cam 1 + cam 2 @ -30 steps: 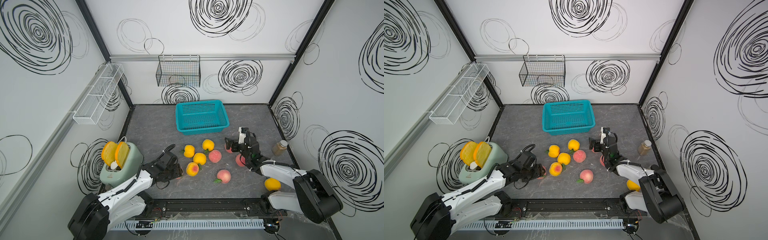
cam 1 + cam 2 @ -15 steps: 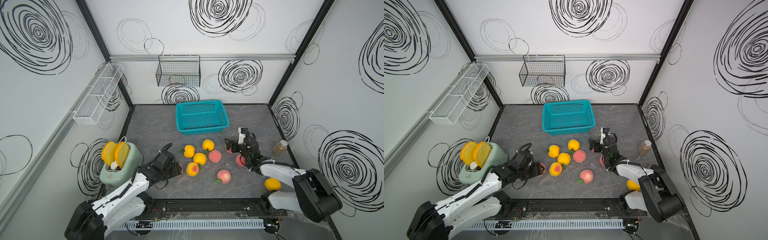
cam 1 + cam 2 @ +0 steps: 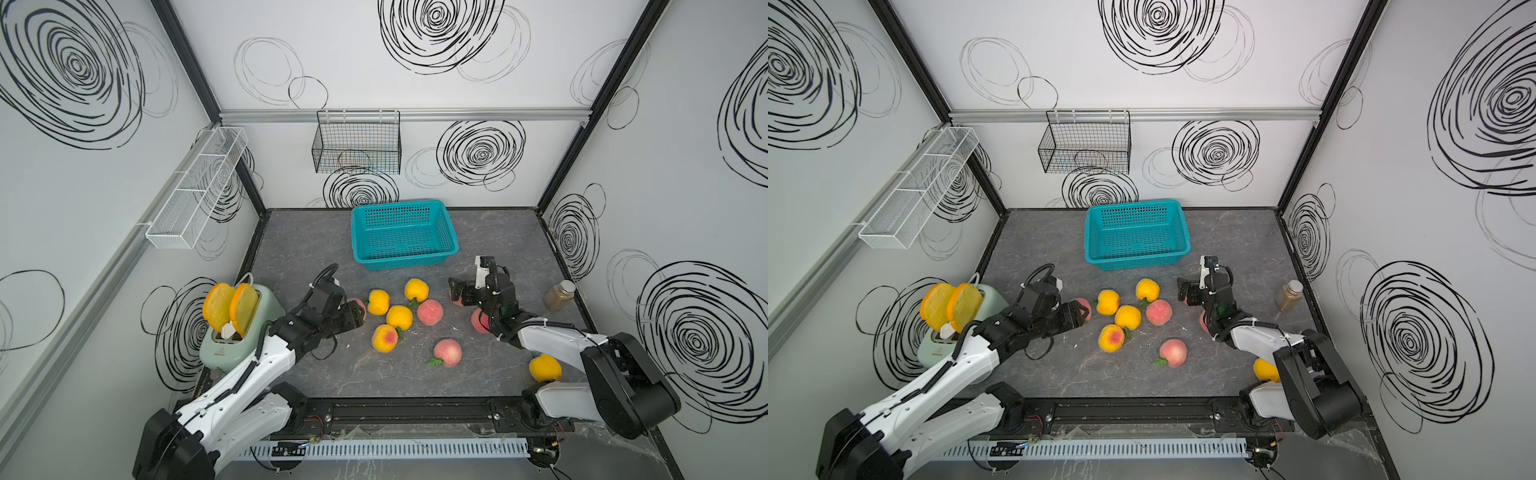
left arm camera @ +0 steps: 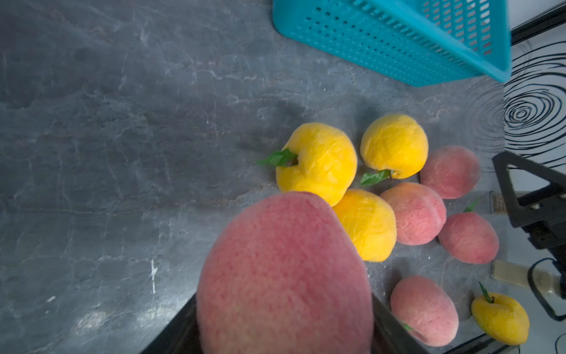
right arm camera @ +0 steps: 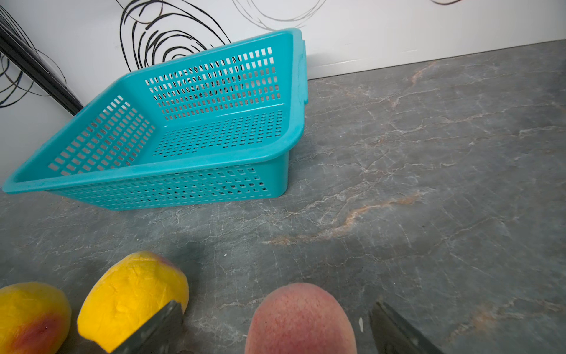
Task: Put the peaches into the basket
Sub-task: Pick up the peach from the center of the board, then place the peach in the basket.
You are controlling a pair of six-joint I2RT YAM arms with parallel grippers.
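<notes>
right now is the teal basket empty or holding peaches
empty: the basket shows only bare perforated floor in both top views and the right wrist view; the peaches are outside it.

**Left arm** (image 3: 249,374): white links rise from the near left base and reach forward and inward, ending in a black wrist (image 3: 324,299). The left gripper (image 3: 356,315) points toward the middle of the workspace. Its jaws are closed on a pink peach (image 4: 284,275), with a dark finger (image 4: 390,325) showing on each side in the left wrist view.

**Right arm** (image 3: 552,338): the elbow is folded near the right base and the white forearm stretches low, forward and inward. The right gripper (image 3: 460,293) has its jaws spread wide. In the right wrist view the fingers (image 5: 153,329) flank a second pink peach (image 5: 300,318) without touching it.
</notes>
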